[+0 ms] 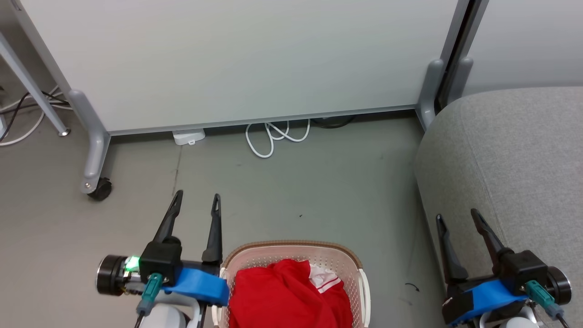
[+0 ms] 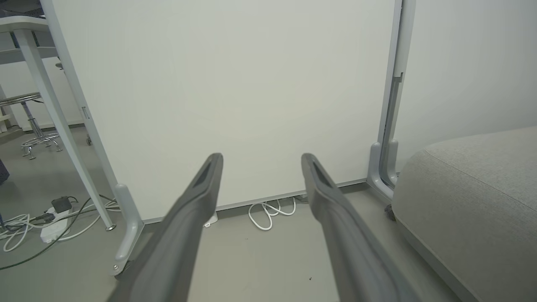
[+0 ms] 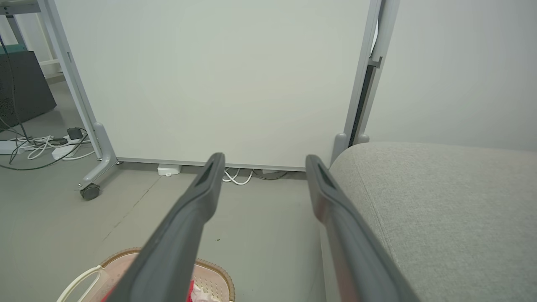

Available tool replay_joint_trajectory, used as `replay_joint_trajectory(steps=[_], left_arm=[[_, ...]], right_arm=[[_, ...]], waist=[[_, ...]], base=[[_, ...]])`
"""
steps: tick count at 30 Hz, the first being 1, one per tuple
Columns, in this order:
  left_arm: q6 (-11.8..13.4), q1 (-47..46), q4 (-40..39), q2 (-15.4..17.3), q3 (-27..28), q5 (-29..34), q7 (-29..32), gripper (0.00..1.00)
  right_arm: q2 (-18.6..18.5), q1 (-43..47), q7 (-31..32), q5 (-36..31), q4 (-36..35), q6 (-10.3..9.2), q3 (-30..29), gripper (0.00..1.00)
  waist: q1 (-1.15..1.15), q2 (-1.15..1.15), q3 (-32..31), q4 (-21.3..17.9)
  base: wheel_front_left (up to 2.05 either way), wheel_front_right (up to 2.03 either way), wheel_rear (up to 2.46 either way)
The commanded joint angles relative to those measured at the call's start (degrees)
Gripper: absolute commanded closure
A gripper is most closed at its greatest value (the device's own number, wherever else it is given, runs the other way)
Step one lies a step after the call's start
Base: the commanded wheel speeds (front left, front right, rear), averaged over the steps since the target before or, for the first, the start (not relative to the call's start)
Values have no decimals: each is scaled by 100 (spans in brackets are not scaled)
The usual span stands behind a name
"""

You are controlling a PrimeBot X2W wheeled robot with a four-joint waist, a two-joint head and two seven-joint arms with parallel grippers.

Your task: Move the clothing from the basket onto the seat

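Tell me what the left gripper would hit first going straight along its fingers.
Probably the white partition panel, low down: the left gripper, open, points at it across the floor. Depth is unclear.

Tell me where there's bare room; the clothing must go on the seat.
The seat is bare on top, from its rounded corner by the partition to the right gripper. Floor between basket and seat is open. Crowded: the basket, heaped with clothing.

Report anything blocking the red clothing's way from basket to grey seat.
Nothing visible does. Only grey floor separates the cream perforated plastic basket, holding the soft red clothing, from the light grey fabric seat.
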Motion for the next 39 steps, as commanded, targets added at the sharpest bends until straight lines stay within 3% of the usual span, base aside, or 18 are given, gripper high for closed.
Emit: replay_joint_trajectory(steps=[1, 9, 19, 26, 39], left_arm=[[-49, -141, 42, -2, -49, 32, -28, 0], [-384, -780, 580, 72, -393, 243, -27, 0], [-651, -1873, 1620, 217, -1128, 430, -23, 0], [-703, -2583, 2451, 259, -1762, 405, -23, 0], [-692, -3849, 3879, 306, -3585, 196, -23, 0]], right_arm=[[-32, -87, -22, -25, -23, 3, -4, 0], [-32, -303, -21, -100, -177, 3, 26, 0], [-32, -837, -21, -300, -409, 3, 54, 0], [-61, -1276, -21, -357, -569, 3, 41, 0], [-91, -2031, -21, -357, -814, 3, 225, 0]], waist=[[0, 0, 36, 5], [0, 0, 408, -103], [0, 0, 1367, -375], [0, 0, 2048, -533], [0, 0, 3323, -723]], base=[[0, 0, 0], [0, 0, 0], [0, 0, 0], [0, 0, 0], [0, 0, 0]])
